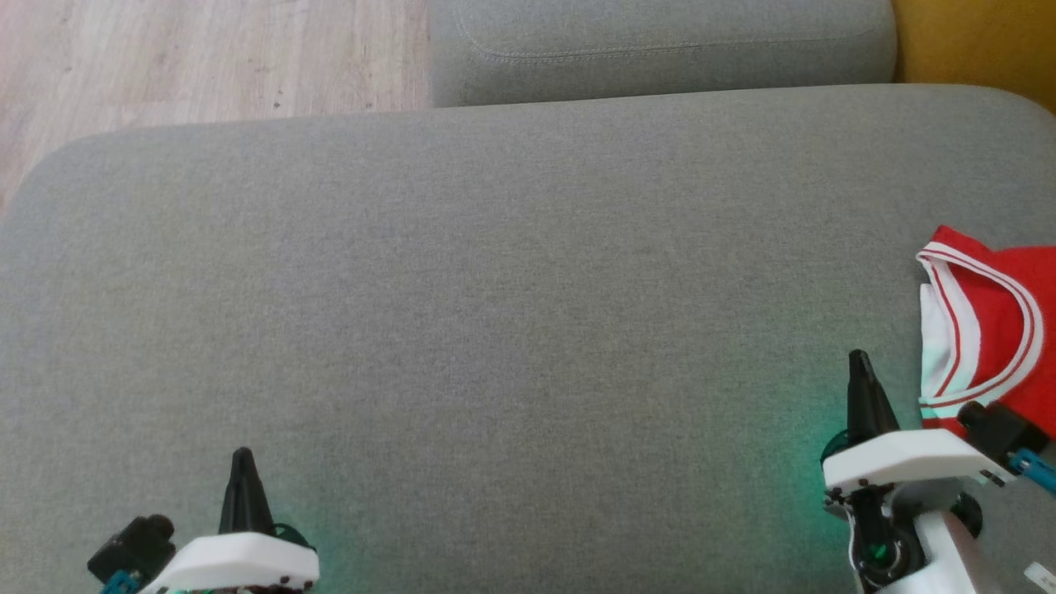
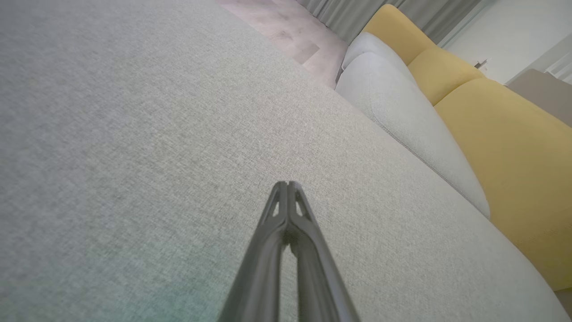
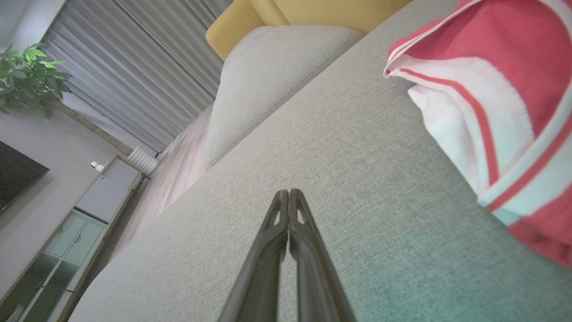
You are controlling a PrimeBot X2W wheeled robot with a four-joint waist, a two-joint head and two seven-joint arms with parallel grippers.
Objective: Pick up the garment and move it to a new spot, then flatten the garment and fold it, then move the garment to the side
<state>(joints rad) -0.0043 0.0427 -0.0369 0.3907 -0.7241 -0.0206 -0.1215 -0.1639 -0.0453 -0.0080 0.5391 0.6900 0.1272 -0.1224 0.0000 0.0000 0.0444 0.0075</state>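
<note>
Nearest the camera, at the lower left of the head view, the left gripper (image 1: 242,459) is seen with its two dark fingers pressed together and nothing held between them. In the left wrist view the same closed fingers of the left gripper (image 2: 288,185) are shown above bare grey fabric.

That fabric belongs to a wide grey seat cushion (image 1: 495,289), by which most of the head view is taken up. A strip of pale wooden floor (image 1: 190,58) is seen beyond its far left corner. A second grey cushion (image 1: 660,49) is set against its far edge, and yellow upholstery (image 1: 973,41) is seen to the right of that. A faint green glow (image 1: 792,462) is cast on the fabric beside each gripper.

Further right, the right gripper (image 1: 860,358) is likewise closed and empty, its fingertips pointing up the view. In the right wrist view, the fingers of the right gripper (image 3: 289,193) are seen shut tip to tip over the cushion.

The garment (image 1: 1002,330), red with white and red striped trim, is laid at the right edge of the seat cushion, just beside the right gripper's fingers and apart from them. It is cut off by the frame edge, so it can only be said to look loosely folded. In the right wrist view the garment (image 3: 491,67) lies to the right of the fingers.
</note>
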